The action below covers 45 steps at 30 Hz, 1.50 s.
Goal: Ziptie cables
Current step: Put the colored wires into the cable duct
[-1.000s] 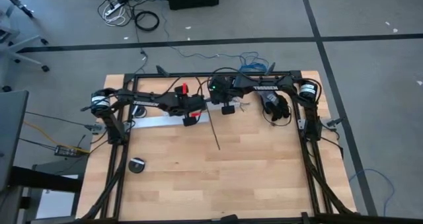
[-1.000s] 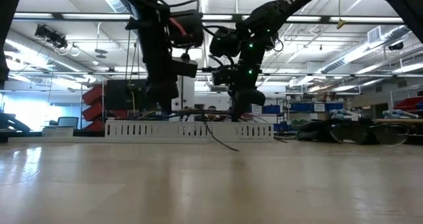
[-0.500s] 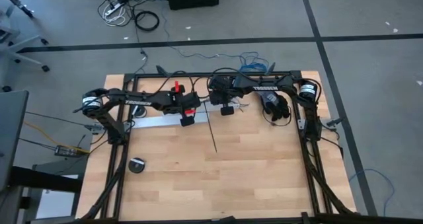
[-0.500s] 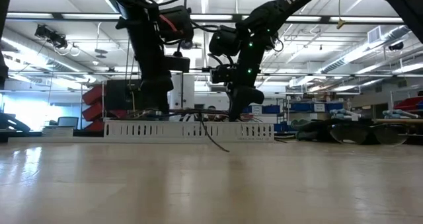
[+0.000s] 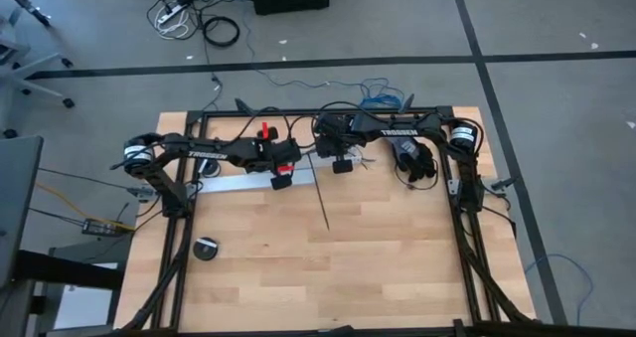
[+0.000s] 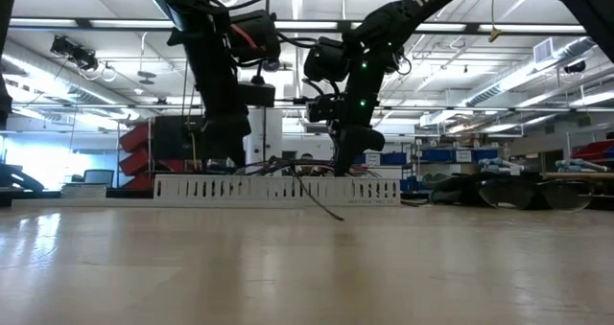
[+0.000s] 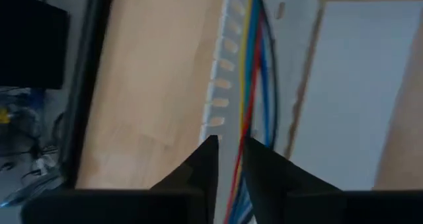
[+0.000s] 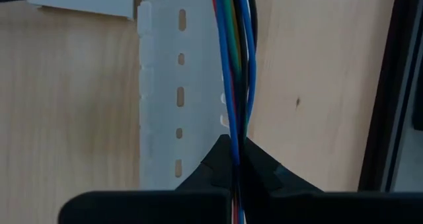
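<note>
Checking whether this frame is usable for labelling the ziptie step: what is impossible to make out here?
- Ziptie: whether its upper end loops the cables; high view too small, arms cover it.
- Left gripper: whether it touches the wires; left wrist view blurred.
- White channel: inside hidden by its wall, low view.

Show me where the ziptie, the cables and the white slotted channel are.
ziptie (image 5: 320, 200), high view, middle of the strip.
cables (image 8: 232, 59), right wrist view, blue wire of the bundle.
white slotted channel (image 6: 192, 190), low view, its side wall.
</note>
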Tool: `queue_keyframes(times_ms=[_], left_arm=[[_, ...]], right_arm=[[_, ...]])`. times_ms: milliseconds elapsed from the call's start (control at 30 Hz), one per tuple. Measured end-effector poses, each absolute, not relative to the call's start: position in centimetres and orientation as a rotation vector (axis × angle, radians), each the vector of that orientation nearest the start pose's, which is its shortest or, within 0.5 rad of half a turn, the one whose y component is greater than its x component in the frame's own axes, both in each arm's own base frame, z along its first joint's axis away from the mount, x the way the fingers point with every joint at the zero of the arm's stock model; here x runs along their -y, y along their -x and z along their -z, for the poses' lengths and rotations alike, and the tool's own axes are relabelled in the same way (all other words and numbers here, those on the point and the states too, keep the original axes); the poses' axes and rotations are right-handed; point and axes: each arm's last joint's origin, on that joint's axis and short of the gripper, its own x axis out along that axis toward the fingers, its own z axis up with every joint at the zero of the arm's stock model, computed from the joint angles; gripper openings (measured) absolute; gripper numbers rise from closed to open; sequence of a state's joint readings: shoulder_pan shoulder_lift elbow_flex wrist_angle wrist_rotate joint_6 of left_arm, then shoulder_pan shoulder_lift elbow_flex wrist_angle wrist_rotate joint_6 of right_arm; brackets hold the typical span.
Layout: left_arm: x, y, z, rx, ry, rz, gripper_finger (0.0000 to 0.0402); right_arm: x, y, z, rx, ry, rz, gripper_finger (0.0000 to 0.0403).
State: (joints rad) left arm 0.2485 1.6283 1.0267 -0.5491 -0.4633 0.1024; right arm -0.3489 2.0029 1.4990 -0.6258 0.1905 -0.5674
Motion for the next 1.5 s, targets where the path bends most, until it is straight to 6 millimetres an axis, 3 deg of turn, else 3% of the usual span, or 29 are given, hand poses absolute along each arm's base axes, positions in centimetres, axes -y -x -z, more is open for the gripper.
queue_keyframes(times_ms=[333, 567, 933, 1500], left_arm=[[-9.0, -29.7, -19.3, -1.194, -0.237, -0.609, 0.0076], [-9.0, -29.8, -20.7, -1.085, -0.183, -0.572, 0.0076], [-9.1, -29.8, -20.5, -1.102, -0.174, -0.570, 0.0076], [-9.1, -29.8, -20.5, -1.106, -0.174, -0.569, 0.0076]], right_arm=[[14.6, -38.4, -18.9, -1.283, 0.378, 0.146, 0.0002], [14.5, -38.0, -18.8, -1.334, 0.375, 0.158, 0.0002], [13.3, -37.2, -18.3, -1.431, 0.339, 0.082, 0.0002], [13.6, -37.9, -18.8, -1.370, 0.329, 0.113, 0.0045]])
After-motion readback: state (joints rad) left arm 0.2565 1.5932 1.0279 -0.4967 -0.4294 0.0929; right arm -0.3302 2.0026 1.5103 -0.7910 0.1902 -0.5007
